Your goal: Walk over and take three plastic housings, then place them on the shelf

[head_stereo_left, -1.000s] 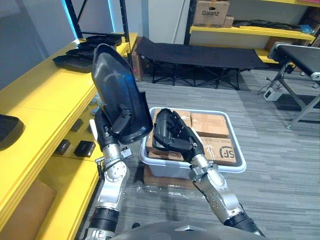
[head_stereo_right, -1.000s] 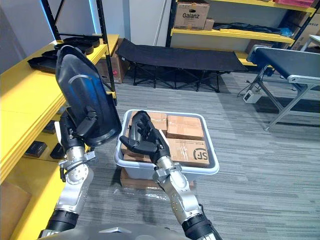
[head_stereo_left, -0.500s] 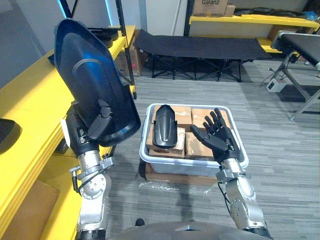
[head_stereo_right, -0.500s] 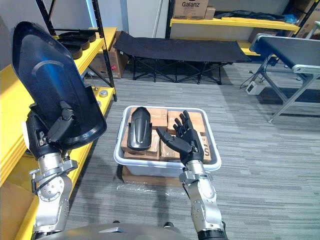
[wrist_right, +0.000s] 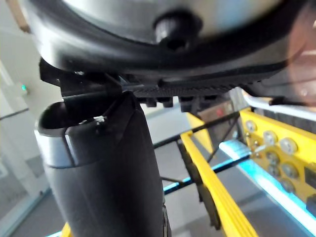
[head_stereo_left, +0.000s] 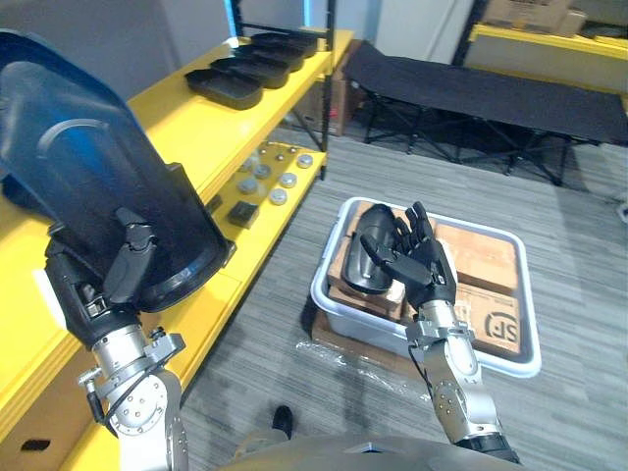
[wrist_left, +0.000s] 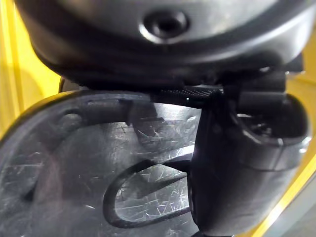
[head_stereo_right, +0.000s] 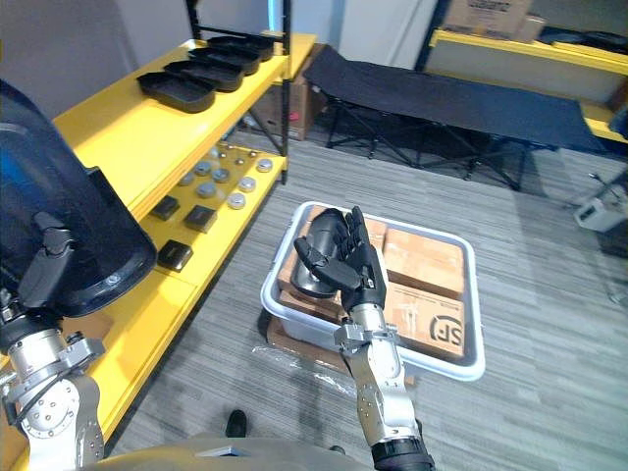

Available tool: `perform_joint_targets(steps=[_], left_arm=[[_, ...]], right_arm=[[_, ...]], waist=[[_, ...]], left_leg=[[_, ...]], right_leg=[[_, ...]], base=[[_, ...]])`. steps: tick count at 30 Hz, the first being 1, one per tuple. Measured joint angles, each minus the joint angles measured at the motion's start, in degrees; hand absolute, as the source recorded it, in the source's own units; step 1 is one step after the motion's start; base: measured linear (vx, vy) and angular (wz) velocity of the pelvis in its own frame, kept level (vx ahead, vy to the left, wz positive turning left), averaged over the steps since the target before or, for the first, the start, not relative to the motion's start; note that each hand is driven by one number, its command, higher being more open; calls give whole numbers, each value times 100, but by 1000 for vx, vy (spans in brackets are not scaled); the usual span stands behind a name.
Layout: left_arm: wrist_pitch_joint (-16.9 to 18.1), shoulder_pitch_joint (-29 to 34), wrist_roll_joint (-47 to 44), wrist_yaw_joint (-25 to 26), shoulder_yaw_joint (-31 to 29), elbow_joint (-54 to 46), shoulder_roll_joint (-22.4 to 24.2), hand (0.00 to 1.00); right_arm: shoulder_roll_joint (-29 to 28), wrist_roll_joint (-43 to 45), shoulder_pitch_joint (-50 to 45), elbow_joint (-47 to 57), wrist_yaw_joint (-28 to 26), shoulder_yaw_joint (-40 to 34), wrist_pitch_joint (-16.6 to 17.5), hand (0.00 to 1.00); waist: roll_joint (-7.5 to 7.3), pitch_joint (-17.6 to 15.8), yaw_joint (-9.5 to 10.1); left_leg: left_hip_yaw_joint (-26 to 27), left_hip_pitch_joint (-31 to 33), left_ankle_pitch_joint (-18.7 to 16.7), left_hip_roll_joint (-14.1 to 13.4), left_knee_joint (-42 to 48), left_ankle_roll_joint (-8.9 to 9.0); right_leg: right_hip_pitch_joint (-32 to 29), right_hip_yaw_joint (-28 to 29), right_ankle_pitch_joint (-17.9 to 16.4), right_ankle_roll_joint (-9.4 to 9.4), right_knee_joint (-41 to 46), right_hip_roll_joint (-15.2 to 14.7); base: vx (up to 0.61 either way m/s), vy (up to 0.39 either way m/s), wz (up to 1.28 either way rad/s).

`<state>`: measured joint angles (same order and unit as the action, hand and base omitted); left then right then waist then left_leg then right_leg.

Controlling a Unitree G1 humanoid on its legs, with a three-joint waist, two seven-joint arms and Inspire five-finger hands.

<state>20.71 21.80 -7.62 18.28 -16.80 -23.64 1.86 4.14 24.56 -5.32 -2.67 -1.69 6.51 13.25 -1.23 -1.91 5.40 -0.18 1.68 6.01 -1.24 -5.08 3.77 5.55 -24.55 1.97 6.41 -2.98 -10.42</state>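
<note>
While the left hand (head_stereo_left: 93,294) clamps the large housing (head_stereo_left: 88,186), thumb curled over its rim, and holds it raised beside the yellow shelf (head_stereo_left: 186,118), the right hand (head_stereo_left: 420,267) hangs over the grey bin (head_stereo_right: 477,314) with fingers straight and spread, gripping nothing. Large housing: glossy black plastic, scoop-shaped, raised rim, moulded oval rib inside, scuffed in the left wrist view. A smaller housing (head_stereo_left: 361,260) lies on the cartons (head_stereo_left: 486,260) in the bin, and a row of housings (head_stereo_left: 240,78) sits at the shelf's far end. Writing: a dark printed mark (head_stereo_left: 500,319) on one carton's top.
</note>
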Motion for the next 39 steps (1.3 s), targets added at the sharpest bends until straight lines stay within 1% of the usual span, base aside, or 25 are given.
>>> perform_joint_targets(steps=[3,8,10,12,13,14,15,16,18,20,21,22,23,24,25,26,27,28,29,31,32,34,35,36,39], left_arm=[[83,137,-221,-41,-159,-224,55,0],[311,133,-377,-119,-329,-395,62,0],[317,134,-427,-150,-320,-405,63,0],[316,126,-547,-202,-294,-404,69,0],[316,110,-582,-233,-225,-404,68,0],[314,112,-603,-275,-161,-404,68,0],[314,97,-607,-388,-84,-404,65,0],[314,78,-607,-477,-50,-404,65,0],[315,68,-810,-799,130,-403,67,0],[315,68,-871,-1011,150,-404,68,0],[317,63,-1003,-1211,169,-404,68,0],[321,64,-1047,-1283,197,-404,67,0],[321,48,-1161,-1413,300,-402,64,0],[324,38,-1244,-1520,369,-403,58,0],[371,-48,-1353,-1728,496,-402,-40,0],[427,-214,-1507,-1916,587,-401,-179,0],[455,-299,-1590,-1982,617,-401,-239,0],[497,-482,-1747,-2032,685,-398,-325,0],[552,-646,-1878,-2031,703,-393,-322,0],[621,-802,-2011,-2032,720,-390,-319,0],[639,-831,-2065,-2031,796,-390,-286,0],[649,-829,-2104,-2031,919,-391,-274,0],[648,-829,-2096,-2027,1025,-390,-245,0],[647,-827,-2082,-2024,1156,-390,-242,0],[644,-826,-1846,-2012,1230,-390,-248,0]], right_arm=[[11,-5,165,-3,-13,96,-1,100],[66,50,554,-245,-135,201,-4,100],[71,80,635,-340,-216,279,-15,100],[63,144,631,-343,-306,349,-52,100],[57,157,630,-343,-331,375,-58,100],[58,158,626,-343,-337,391,-80,100],[70,155,625,-341,-337,421,-85,100],[82,153,624,-341,-337,421,-85,100],[88,162,625,-342,-337,358,-83,100],[79,167,623,-341,-346,356,-82,100],[64,146,619,-341,-315,357,-56,100],[64,136,617,-341,-288,356,-42,100],[65,64,601,-335,-231,336,7,100],[63,29,577,-324,-202,302,34,100],[52,-16,494,-284,-135,264,134,100],[21,-115,395,-191,-123,196,212,100],[12,-135,366,-148,-129,182,233,100],[6,-138,354,-68,-180,184,245,100],[7,-137,356,79,-226,184,246,100],[17,-139,378,320,-345,189,271,100],[58,-139,395,481,-385,185,277,100],[83,-139,401,632,-402,184,279,100],[99,-138,394,645,-393,177,271,100],[137,-134,350,644,-383,169,250,100],[189,-109,266,645,-401,83,241,100]], waist=[[-14,-10,87],[-50,-30,117],[-55,-36,156],[-58,-64,173],[-51,-146,174],[-50,-181,158],[-43,-184,77],[-42,-185,59],[31,-233,81],[66,-269,108],[75,-302,108],[78,-322,123],[110,-373,99],[137,-386,67],[117,-407,40],[55,-461,42],[32,-485,28],[46,-522,-35],[-24,-499,-90],[-70,-508,-92],[-103,-493,-91],[-46,-524,-85],[47,-570,-101],[113,-609,-122],[117,-610,-166]], left_leg=[[-89,-7,8,29,-2,4],[-142,-37,39,22,22,-4],[-144,-44,44,17,27,-3],[-159,-9,10,20,69,-26],[-149,10,-81,28,193,-61],[-24,49,-143,14,299,-90],[159,164,-149,-33,416,-98],[208,206,-140,-44,427,-109],[206,236,60,-19,233,-145],[198,192,197,35,31,-184],[185,197,227,84,6,-221],[161,185,232,120,6,-228],[39,166,234,184,6,-258],[-38,162,233,196,6,-270],[-161,144,247,229,18,-303],[-282,110,267,264,29,-334],[-337,90,285,268,31,-362],[-471,85,323,270,35,-411],[-519,88,352,272,36,-417],[-489,178,369,329,122,-348],[-466,253,350,354,194,-314],[-428,330,370,347,195,-272],[-418,378,358,289,191,-232],[-310,384,361,195,184,-196],[-151,409,386,62,183,-134]], right_leg=[[36,-110,-81,0,70,-31],[47,-162,-148,-11,190,-41],[59,-165,-146,-12,199,-36],[102,-205,-147,-13,202,-36],[202,-295,-151,-11,201,-50],[279,-414,-170,5,202,-52],[357,-665,-197,31,204,-59],[379,-778,-209,40,209,-69],[412,-1106,-310,93,344,-165],[406,-1286,-413,149,502,-253],[386,-1333,-529,158,731,-362],[355,-1319,-601,150,909,-423],[301,-1216,-676,92,1324,-552],[230,-1053,-691,59,1577,-604],[42,-573,-736,-20,2073,-697],[-105,-93,-754,-44,2496,-739],[-165,121,-760,-49,2672,-735],[-229,407,-960,-132,2778,-687],[-198,476,-1039,-118,2557,-596],[-131,391,-1057,-133,2105,-507],[-14,406,-1103,-50,1779,-473],[33,400,-1178,98,1499,-432],[52,385,-1164,243,1374,-361],[42,378,-1156,228,1367,-295],[-15,364,-1181,169,1367,-212]], base=[[-29,13,18],[-11,4,8],[0,0,0],[-21,0,11],[-44,2,32],[-54,-7,69],[-40,-6,79],[-23,21,97],[-17,60,83],[1,52,65],[16,56,57],[23,61,55],[19,80,46],[45,101,68],[61,82,70],[100,39,64],[97,-22,53],[86,-63,41],[44,-78,30],[2,-116,5],[-17,-132,-4],[-69,-131,-7],[-135,-136,-5],[-136,-123,-2],[-57,-50,-7]])
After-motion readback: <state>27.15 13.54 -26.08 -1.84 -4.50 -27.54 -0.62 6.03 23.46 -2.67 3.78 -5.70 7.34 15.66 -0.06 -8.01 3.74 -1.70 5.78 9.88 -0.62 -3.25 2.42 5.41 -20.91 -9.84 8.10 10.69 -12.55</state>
